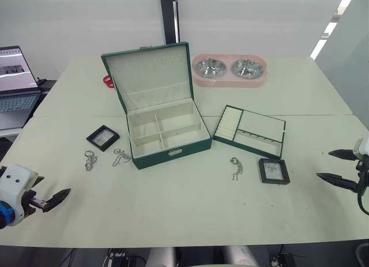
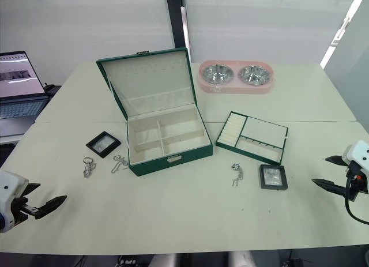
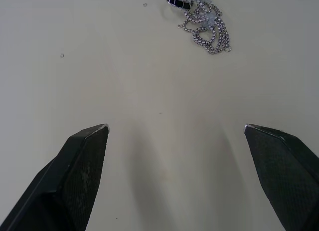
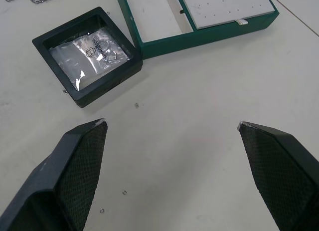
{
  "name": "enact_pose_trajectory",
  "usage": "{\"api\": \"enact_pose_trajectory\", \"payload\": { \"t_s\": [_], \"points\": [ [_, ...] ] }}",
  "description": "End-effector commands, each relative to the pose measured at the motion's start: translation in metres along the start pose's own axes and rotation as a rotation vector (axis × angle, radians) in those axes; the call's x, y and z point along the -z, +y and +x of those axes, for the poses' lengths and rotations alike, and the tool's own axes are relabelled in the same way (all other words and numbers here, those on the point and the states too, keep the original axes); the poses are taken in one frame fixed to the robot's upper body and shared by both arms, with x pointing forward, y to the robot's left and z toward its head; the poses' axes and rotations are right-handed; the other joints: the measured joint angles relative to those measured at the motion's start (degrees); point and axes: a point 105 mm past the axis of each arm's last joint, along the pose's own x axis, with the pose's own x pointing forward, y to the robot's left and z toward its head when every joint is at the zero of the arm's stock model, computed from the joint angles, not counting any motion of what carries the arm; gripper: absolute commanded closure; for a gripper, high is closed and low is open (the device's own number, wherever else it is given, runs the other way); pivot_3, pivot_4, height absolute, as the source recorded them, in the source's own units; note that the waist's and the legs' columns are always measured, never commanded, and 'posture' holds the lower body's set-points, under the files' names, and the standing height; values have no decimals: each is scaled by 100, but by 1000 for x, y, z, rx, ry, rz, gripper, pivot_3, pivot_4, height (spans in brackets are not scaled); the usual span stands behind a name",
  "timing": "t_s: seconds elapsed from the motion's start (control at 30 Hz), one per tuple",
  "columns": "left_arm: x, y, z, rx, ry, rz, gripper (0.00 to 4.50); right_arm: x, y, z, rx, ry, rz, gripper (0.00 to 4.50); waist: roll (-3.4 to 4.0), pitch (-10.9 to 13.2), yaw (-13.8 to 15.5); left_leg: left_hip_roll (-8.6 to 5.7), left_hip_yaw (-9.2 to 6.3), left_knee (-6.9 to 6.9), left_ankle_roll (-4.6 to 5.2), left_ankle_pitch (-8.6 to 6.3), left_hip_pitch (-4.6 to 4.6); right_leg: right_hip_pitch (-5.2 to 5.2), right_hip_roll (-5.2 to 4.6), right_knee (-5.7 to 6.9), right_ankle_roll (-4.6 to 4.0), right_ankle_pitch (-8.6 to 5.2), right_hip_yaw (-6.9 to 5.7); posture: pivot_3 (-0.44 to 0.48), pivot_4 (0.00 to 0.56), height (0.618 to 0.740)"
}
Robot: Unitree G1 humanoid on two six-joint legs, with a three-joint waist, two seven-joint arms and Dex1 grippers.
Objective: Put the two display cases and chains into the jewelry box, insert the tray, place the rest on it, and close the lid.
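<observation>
The jewelry box point(image 1: 170, 149) had a dark green, faintly grained matt skin, a cream cloth-like lining and a small bright metal clasp. Right of it, the tray point(image 1: 249, 131) matched: green rim, soft cream inside. The display case point(image 4: 87, 62) near the tray was matt black-framed, its window glossy and crinkled like clear film. The chains point(image 3: 205, 22) were shiny silvery metal. The table point(image 1: 190, 203) was smooth and matt. Behind the box, two polished steel bowls point(image 1: 229, 67) sat in pink plastic.

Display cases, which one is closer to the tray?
The display case on the robot's right, lying just in front of the tray. The other case sits across the jewelry box, on its left.
</observation>
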Motion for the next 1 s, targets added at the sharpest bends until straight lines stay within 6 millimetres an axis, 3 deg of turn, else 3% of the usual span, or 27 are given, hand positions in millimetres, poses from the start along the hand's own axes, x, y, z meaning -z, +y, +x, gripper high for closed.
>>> {"api": "enact_pose_trajectory", "payload": {
  "t_s": [0.03, 1.0],
  "points": [
    [-4, 1, 1, 3, -18, 3, 0, -13, -7, -8, 33, -12, -56, 46, 0, 0, 0, 0, 0, 0, 0, 0, 0, 0, 0, 0, 0, 0, 0, 0, 150, 740],
    [10, 21, -12, 7, -90, -138, 0, -1, -17, -11, 122, -6, -35, 46, 0, 1, -1, 0, 1, 0, 0, 0, -1, -2, -1, 0, 0, 0, 0, 0, 150, 740]
  ]
}}
